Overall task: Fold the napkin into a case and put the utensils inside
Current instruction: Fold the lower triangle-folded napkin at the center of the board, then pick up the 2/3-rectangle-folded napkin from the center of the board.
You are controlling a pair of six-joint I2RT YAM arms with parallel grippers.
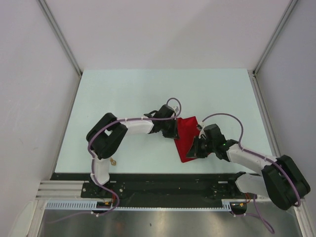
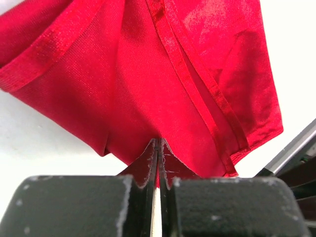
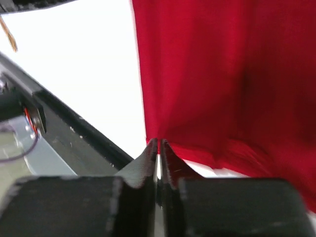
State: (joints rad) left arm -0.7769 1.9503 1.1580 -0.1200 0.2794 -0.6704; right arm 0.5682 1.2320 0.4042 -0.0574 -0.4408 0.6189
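Observation:
The red napkin (image 1: 186, 139) lies folded at the table's middle, between the two arms. My left gripper (image 1: 172, 130) is at its left edge, and in the left wrist view the gripper (image 2: 158, 142) is shut on a pinch of the napkin (image 2: 163, 74), whose hemmed edges hang in folds. My right gripper (image 1: 198, 148) is at the napkin's near right side. In the right wrist view it (image 3: 158, 142) is shut on the napkin's (image 3: 222, 74) lower corner. One small gold utensil (image 1: 114, 161) lies by the left arm's base; its tip (image 3: 9, 37) shows far left.
The pale table (image 1: 128, 94) ends at a black rail (image 1: 163, 180) along the near edge, close behind the right gripper. White walls (image 1: 29, 98) enclose the left, right and far sides.

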